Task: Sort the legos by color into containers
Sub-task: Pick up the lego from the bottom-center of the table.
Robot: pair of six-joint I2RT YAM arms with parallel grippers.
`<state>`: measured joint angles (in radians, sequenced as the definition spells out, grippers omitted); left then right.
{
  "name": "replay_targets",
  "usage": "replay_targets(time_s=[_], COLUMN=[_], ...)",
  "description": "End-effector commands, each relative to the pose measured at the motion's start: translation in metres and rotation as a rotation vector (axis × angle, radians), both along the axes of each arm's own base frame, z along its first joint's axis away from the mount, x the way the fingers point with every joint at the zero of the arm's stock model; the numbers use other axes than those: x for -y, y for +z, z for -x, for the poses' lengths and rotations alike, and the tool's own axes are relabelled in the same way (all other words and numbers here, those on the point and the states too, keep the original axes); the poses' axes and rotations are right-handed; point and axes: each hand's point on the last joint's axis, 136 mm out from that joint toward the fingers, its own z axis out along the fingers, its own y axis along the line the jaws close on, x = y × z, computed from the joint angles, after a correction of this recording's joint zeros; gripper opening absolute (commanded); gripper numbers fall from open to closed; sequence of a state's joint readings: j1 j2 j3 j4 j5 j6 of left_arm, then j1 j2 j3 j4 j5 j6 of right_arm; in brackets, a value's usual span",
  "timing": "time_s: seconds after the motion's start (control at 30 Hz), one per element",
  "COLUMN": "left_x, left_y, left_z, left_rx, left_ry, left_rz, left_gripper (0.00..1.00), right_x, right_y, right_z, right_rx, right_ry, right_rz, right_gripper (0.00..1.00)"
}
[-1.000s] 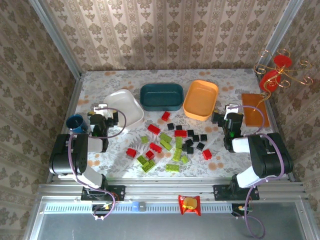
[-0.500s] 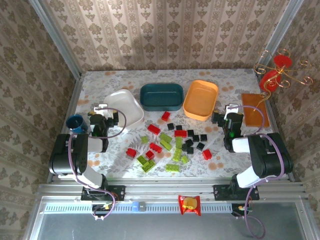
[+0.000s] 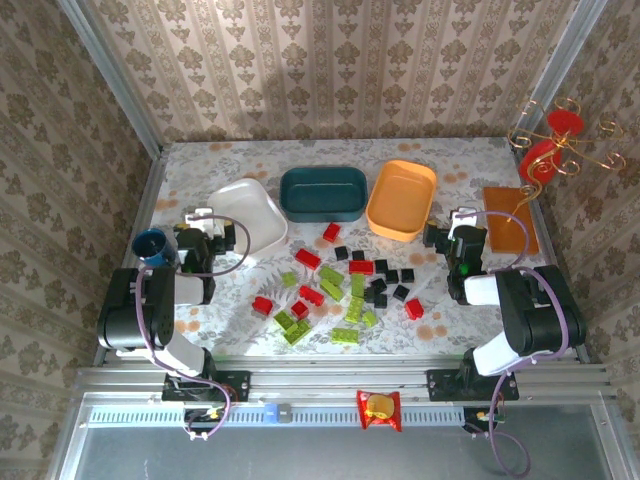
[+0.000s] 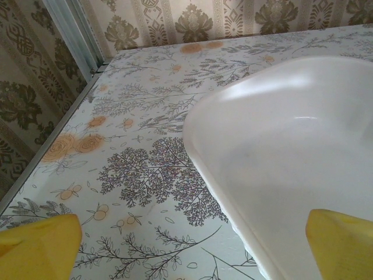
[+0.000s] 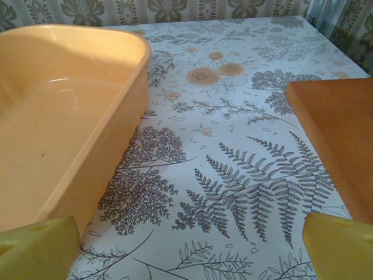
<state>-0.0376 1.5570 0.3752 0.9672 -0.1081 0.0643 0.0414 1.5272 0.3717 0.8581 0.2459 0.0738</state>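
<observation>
Red (image 3: 307,257), lime green (image 3: 345,335) and black (image 3: 391,275) legos lie scattered in the middle of the table, in front of the containers. These are a white tray (image 3: 250,215), a dark teal tray (image 3: 322,193) and an orange tray (image 3: 402,199), and all look empty. My left gripper (image 3: 208,232) hovers by the white tray's (image 4: 303,151) left rim, open (image 4: 192,251), with bare tablecloth between its yellow fingertips (image 4: 41,245). Open too, my right gripper (image 3: 455,232) sits just right of the orange tray (image 5: 58,116), holding nothing (image 5: 189,251).
A small blue cup (image 3: 152,244) stands left of the left gripper. A flat brown-orange slab (image 3: 510,220) lies right of the right gripper (image 5: 338,128). A gold stand with red ornaments (image 3: 550,145) rises at the far right. A snack packet (image 3: 379,408) lies on the front rail. Patterned walls enclose the table.
</observation>
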Motion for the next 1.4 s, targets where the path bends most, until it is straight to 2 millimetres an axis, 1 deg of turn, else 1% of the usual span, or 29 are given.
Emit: replay_targets(time_s=[0.0,0.07,0.1,0.17,0.2,0.27,0.3,0.37,0.4,0.47,0.53,0.57,0.6,0.67,0.7,0.73,0.77,0.8,0.83,0.9,0.97,1.03,1.1,1.17,1.23,1.33,1.37], left_x=[-0.002,-0.004,-0.004,-0.005,-0.008,-0.019,-0.023,-0.021,-0.021,-0.029,-0.045,-0.052,-0.054,-0.05,-0.048,-0.05,-0.054,-0.058,-0.06,-0.062,-0.064,-0.064,-0.057,-0.05,-0.046,-0.043,-0.042], left_y=[-0.002,0.01,0.019,0.038,0.047,0.059,0.067,0.081,0.089,0.103,0.109,0.11,0.11,0.112,0.11,0.108,0.102,0.097,0.095,0.099,0.101,0.098,0.102,0.108,0.114,0.118,0.121], left_z=[0.0,0.007,0.011,0.017,0.019,0.026,0.029,0.033,0.034,0.037,0.043,0.047,0.049,0.051,0.054,0.058,0.063,0.068,0.069,0.066,0.063,0.059,0.049,0.041,0.037,0.037,0.037], left_rx=[-0.012,0.017,0.031,0.05,0.05,0.047,0.068,0.109,0.133,0.174,0.191,0.198,0.199,0.208,0.212,0.231,0.236,0.243,0.243,0.242,0.22,0.185,0.172,0.186,0.21,0.217,0.217], left_ry=[0.002,0.046,0.066,0.097,0.127,0.214,0.243,0.24,0.242,0.3,0.43,0.482,0.503,0.459,0.447,0.449,0.472,0.492,0.477,0.41,0.373,0.353,0.275,0.199,0.146,0.129,0.121], left_rz=[0.006,-0.019,-0.044,-0.071,-0.07,-0.014,0.014,0.046,0.066,0.117,0.21,0.259,0.319,0.436,0.507,0.592,0.673,0.781,0.844,0.947,1.039,1.145,1.2,1.237,1.269,1.285,1.28], left_gripper=[1.0,1.0,1.0,1.0,1.0,1.0,1.0,1.0,1.0,1.0,1.0,1.0,1.0,1.0,1.0,1.0,1.0,1.0,1.0,1.0,1.0,1.0,1.0,1.0,1.0,1.0,1.0], right_x=[0.0,0.002,0.004,-0.002,-0.004,-0.008,-0.005,0.003,0.006,0.011,0.025,0.033,0.042,0.052,0.056,0.059,0.049,0.034,0.022,0.002,-0.012,-0.031,-0.051,-0.068,-0.075,-0.083,-0.085], right_y=[0.013,0.017,0.019,0.021,0.022,0.025,0.03,0.04,0.048,0.064,0.081,0.088,0.094,0.094,0.089,0.08,0.076,0.074,0.074,0.068,0.063,0.057,0.048,0.034,0.017,-0.002,-0.007], right_z=[-0.008,-0.008,-0.006,-0.006,-0.005,-0.004,-0.005,-0.005,-0.006,-0.004,0.007,0.014,0.022,0.038,0.054,0.068,0.061,0.051,0.046,0.045,0.053,0.066,0.083,0.105,0.132,0.165,0.173], right_rx=[0.042,0.05,0.037,0.053,0.054,0.061,0.061,0.006,-0.012,-0.015,-0.007,0.008,0.023,0.042,0.03,0.003,-0.02,-0.029,-0.038,-0.113,-0.199,-0.276,-0.349,-0.437,-0.539,-0.627,-0.642], right_ry=[0.005,-0.011,-0.021,0.004,0.007,0.01,-0.014,-0.064,-0.081,-0.124,-0.246,-0.319,-0.409,-0.528,-0.624,-0.691,-0.602,-0.486,-0.409,-0.318,-0.272,-0.215,-0.152,-0.103,-0.09,-0.063,-0.051], right_rz=[-0.004,-0.002,-0.007,0.008,0.019,0.044,0.051,0.043,0.044,0.047,0.061,0.059,0.02,-0.141,-0.267,-0.36,-0.412,-0.454,-0.478,-0.519,-0.498,-0.458,-0.43,-0.39,-0.345,-0.312,-0.312], right_gripper=[1.0,1.0,1.0,1.0,1.0,1.0,1.0,1.0,1.0,1.0,1.0,1.0,1.0,1.0,1.0,1.0,1.0,1.0,1.0,1.0,1.0,1.0,1.0,1.0,1.0,0.98,0.96])
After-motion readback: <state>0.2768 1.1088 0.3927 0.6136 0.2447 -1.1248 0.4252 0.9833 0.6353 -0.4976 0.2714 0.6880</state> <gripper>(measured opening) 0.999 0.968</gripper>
